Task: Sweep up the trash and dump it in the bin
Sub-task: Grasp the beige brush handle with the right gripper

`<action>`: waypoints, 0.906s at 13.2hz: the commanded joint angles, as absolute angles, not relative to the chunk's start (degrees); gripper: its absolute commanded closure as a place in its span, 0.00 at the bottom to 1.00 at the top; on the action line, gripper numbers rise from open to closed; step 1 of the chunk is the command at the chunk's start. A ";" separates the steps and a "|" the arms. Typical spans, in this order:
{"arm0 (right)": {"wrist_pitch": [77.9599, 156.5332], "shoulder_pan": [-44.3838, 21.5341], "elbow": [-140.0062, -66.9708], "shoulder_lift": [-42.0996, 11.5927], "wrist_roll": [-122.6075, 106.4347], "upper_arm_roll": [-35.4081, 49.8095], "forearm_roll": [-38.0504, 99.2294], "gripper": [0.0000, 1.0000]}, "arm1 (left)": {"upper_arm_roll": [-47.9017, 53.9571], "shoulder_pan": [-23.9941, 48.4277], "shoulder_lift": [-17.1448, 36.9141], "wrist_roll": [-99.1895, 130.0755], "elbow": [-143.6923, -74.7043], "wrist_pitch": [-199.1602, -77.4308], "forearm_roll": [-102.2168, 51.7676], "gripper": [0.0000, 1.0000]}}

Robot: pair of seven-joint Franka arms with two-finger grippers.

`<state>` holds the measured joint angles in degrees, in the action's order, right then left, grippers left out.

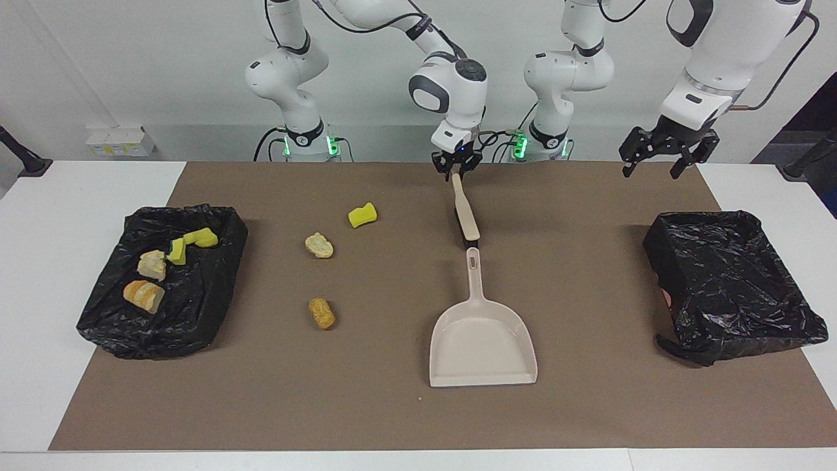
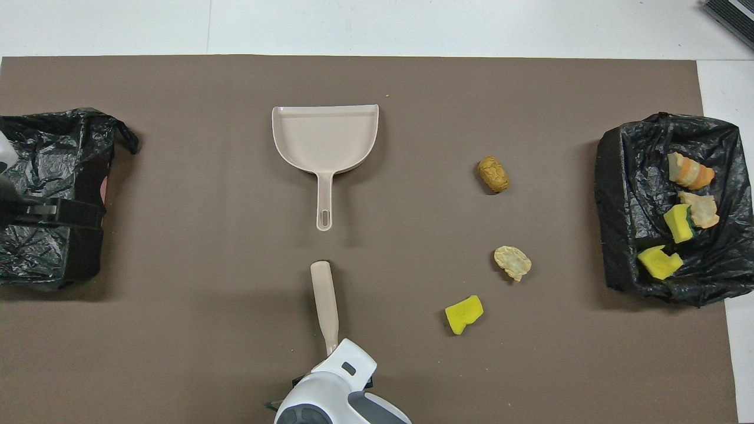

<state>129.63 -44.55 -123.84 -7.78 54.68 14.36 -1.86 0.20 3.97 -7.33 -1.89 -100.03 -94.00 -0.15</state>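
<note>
Brown mat (image 1: 392, 405) covers most of the white table (image 1: 39, 314), and everything sits on it. One black bin (image 1: 196, 320) lies toward the right arm's end of the table, well apart from the right gripper (image 1: 457, 171), and four pieces of trash rest in it: two yellow sponge bits (image 1: 196, 239) and two bread lumps (image 1: 144, 296). Another black bin (image 1: 732, 288) lies toward the left arm's end, and the left gripper (image 1: 660, 160) hangs up in the air over the mat beside it with its fingers spread wide, holding nothing; that arm waits. A beige dustpan (image 1: 482, 340) lies flat, farther from the robots than the brush, its handle pointing at the right gripper. The right gripper is closing around the thin end of the beige brush (image 1: 465, 216), whose other end rests on the mat just beside the dustpan handle tip. Three trash pieces lie loose on the mat, between the brush and the bin that holds trash: a yellow sponge (image 1: 362, 215) nearest the right gripper, then a pale bread lump (image 1: 319, 245), then a golden-brown lump (image 1: 322, 313).
</note>
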 commanded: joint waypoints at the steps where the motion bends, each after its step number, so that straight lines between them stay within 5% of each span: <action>1: 131.31 -44.21 -123.84 -7.12 54.40 14.33 -0.62 1.00 | 0.62 3.16 -7.38 -2.11 -99.32 -93.16 -0.09 0.00; 12: 118.83 -36.75 -129.62 7.63 61.77 14.15 -0.35 1.00 | 0.88 4.03 -8.08 -1.59 -99.75 -91.33 -0.09 0.00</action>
<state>118.89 -38.60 -124.82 2.71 59.03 13.76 -1.35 0.28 3.98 -7.34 -1.89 -100.03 -93.55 -0.16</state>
